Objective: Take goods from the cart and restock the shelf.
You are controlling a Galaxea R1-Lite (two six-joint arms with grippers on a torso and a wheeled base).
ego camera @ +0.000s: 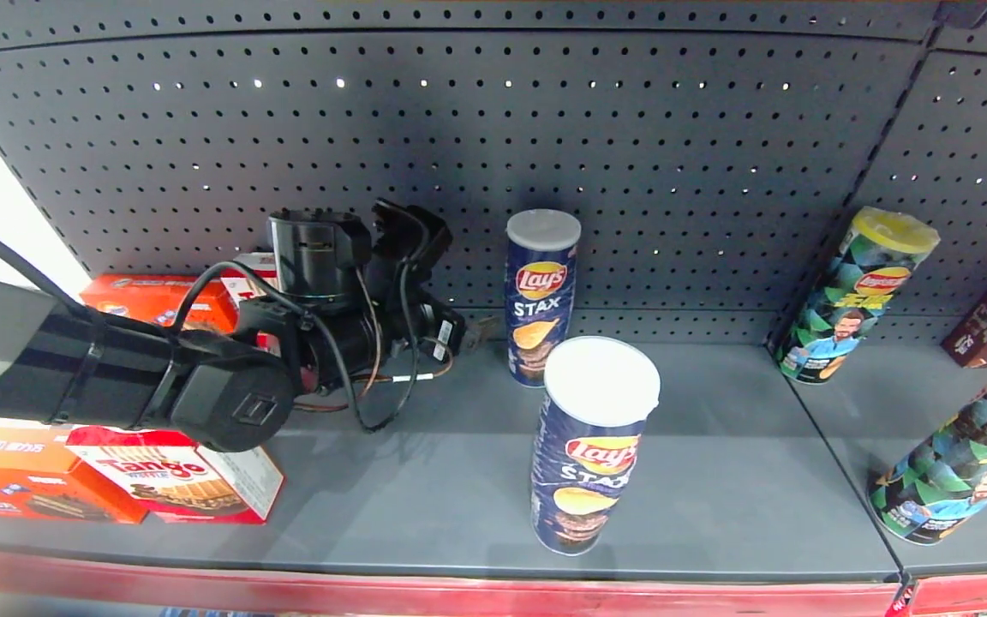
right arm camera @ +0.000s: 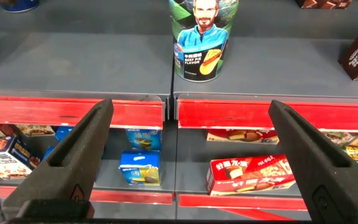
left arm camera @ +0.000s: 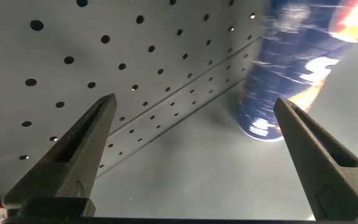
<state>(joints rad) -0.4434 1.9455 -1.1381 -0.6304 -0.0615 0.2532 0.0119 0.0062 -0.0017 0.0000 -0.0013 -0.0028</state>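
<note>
**Back out clean of the rear can**

Left gripper (left arm camera: pixel 194 101) has fingers apart and empty, just beside the rear can (ego camera: pixel 542 296), which stands upright on the shelf (ego camera: pixel 425 480) by the pegboard (ego camera: pixel 631 128). It looks placed, so draw the arm straight back, clear of the front can (ego camera: pixel 592 446) and boxes (ego camera: pixel 176 476). Right gripper (right arm camera: pixel 191 104) is apart too, before the shelf edge

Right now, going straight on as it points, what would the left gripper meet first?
Probably the grey perforated back panel, framed by the open left gripper; the blue cylindrical chip can stands just aside, depth unclear.
</note>
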